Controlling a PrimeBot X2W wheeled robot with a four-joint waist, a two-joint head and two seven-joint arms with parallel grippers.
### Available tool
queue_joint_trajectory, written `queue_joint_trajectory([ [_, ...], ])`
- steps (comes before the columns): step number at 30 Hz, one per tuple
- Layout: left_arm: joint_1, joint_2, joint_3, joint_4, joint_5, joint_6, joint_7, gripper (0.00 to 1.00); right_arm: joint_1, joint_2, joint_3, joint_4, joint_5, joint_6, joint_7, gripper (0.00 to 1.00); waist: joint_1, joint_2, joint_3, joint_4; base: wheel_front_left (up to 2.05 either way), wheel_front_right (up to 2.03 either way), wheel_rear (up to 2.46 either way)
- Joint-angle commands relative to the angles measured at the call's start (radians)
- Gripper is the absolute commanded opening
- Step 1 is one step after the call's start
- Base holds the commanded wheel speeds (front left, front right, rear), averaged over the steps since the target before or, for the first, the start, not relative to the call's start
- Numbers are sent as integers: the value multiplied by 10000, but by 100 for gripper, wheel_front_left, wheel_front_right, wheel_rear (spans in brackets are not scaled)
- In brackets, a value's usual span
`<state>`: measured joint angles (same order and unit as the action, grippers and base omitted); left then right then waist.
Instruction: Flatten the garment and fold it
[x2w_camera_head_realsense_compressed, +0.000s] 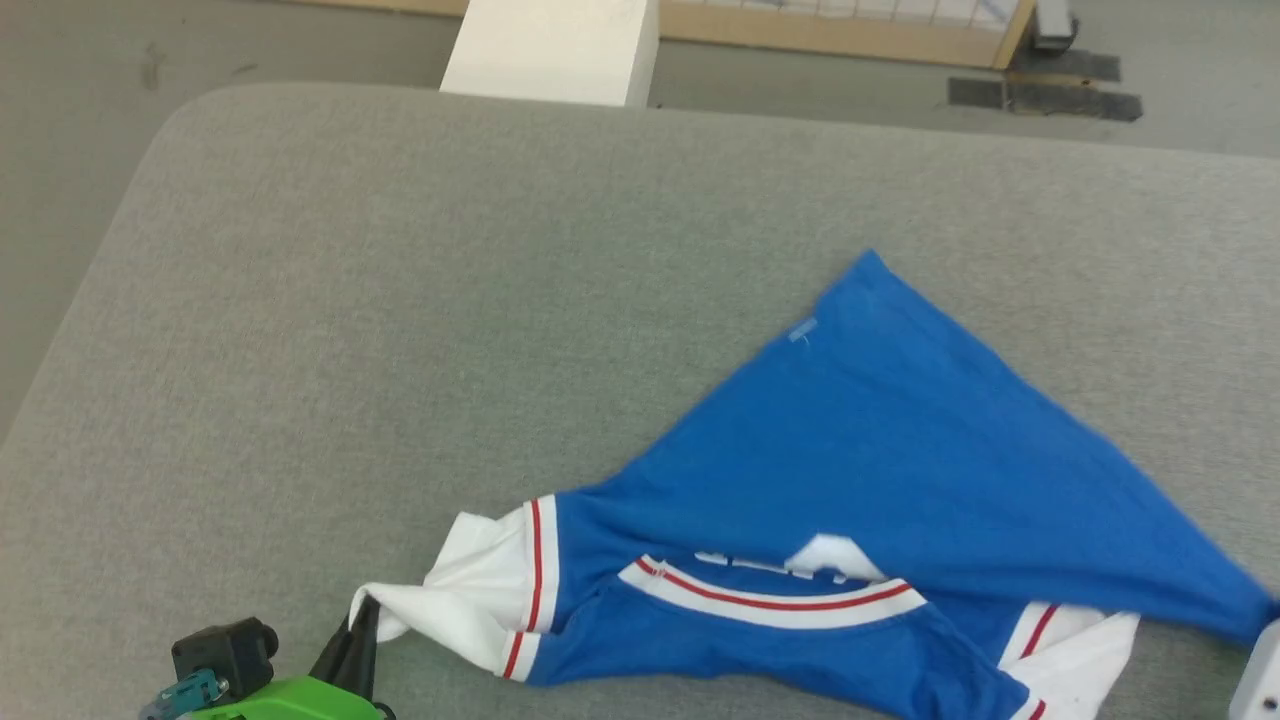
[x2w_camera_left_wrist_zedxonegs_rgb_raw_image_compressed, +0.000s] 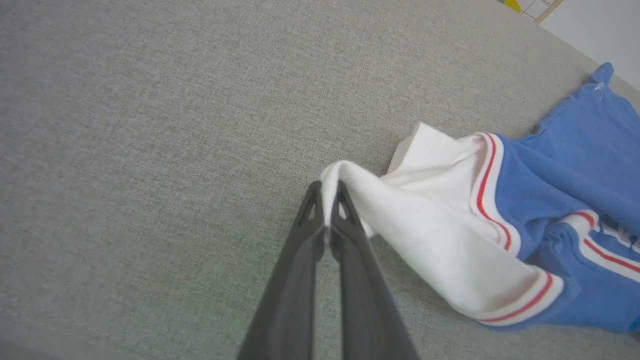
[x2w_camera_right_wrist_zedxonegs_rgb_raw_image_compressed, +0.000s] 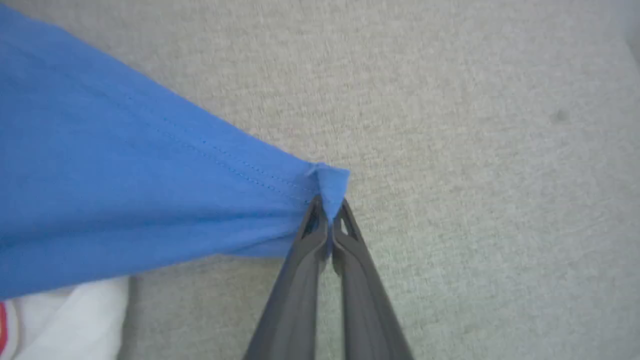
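The garment (x2w_camera_head_realsense_compressed: 880, 470), bright blue with white sleeves and red-striped white trim, lies rumpled on the grey padded table (x2w_camera_head_realsense_compressed: 400, 300), toward the near right. My left gripper (x2w_camera_head_realsense_compressed: 365, 612) at the lower left is shut on the tip of a white sleeve (x2w_camera_left_wrist_zedxonegs_rgb_raw_image_compressed: 400, 210), pinched between the dark fingers (x2w_camera_left_wrist_zedxonegs_rgb_raw_image_compressed: 327, 192). My right gripper (x2w_camera_right_wrist_zedxonegs_rgb_raw_image_compressed: 329, 202) is shut on a blue hem corner (x2w_camera_right_wrist_zedxonegs_rgb_raw_image_compressed: 330, 180), with the blue cloth (x2w_camera_right_wrist_zedxonegs_rgb_raw_image_compressed: 125, 190) drawn taut away from it. In the head view a pale part of the right arm (x2w_camera_head_realsense_compressed: 1262, 675) shows at the lower right edge by that corner.
The grey table runs wide to the left and far side of the garment. Beyond its far edge stand a white block (x2w_camera_head_realsense_compressed: 550, 50) and a wooden frame (x2w_camera_head_realsense_compressed: 830, 35) on the floor.
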<state>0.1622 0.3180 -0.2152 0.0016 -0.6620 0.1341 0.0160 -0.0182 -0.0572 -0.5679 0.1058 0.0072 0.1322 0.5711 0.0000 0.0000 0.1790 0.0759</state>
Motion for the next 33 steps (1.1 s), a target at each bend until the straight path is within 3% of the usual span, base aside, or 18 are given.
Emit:
queue_joint_trajectory([
  [1, 91, 103, -6, -61, -52, 67, 36, 0, 174, 18, -51, -4, 13, -15, 489, 0, 0, 0, -153, -149, 0, 0, 0],
  [4, 74, 130, -40, -158, -44, 102, 114, 0, 446, 52, -68, 123, 142, -15, 1593, 0, 0, 0, -154, -125, 0, 0, 0],
  [7, 76, 153, -85, -237, -34, 123, 178, 0, 486, 63, 25, 92, 440, -15, 1899, 0, 0, 0, -142, -68, 0, 0, 0],
  [8, 88, 162, -94, -266, -33, 136, 196, 0, 441, 65, 136, -43, 530, -15, 1668, 31, 0, 0, -131, -41, 0, 0, 0],
  [9, 98, 169, -94, -288, -33, 150, 205, 0, 378, 65, 215, -150, 610, -15, 1406, 83, 0, 0, -115, -25, 0, 0, 0],
  [10, 106, 176, -96, -320, -31, 165, 211, 0, 271, 66, 327, -268, 719, -15, 1035, 100, 0, 0, -83, 1, 0, 0, 0],
  [17, -129, 117, -210, -452, 12, 184, 225, 0, -832, -362, 1897, -711, 681, -15, -2188, 100, 0, 0, 318, 282, 0, 0, 0],
  [24, -427, -10, -384, -408, 58, 137, 172, 0, -2931, -1486, 4870, 282, 1269, -15, -4478, 100, 0, 0, 909, 566, 0, 0, 0],
  [28, -692, -69, -466, -341, 111, 91, 109, 0, -4338, -1992, 6237, 1442, 1581, -15, -4398, 100, 0, 0, 1337, 781, 0, 0, 0],
  [33, -975, -227, -604, -200, 130, 15, -3, 0, -6043, -2206, 7084, 3223, 1712, -15, -2683, 100, 0, 0, 1823, 1075, 0, 0, 0],
])
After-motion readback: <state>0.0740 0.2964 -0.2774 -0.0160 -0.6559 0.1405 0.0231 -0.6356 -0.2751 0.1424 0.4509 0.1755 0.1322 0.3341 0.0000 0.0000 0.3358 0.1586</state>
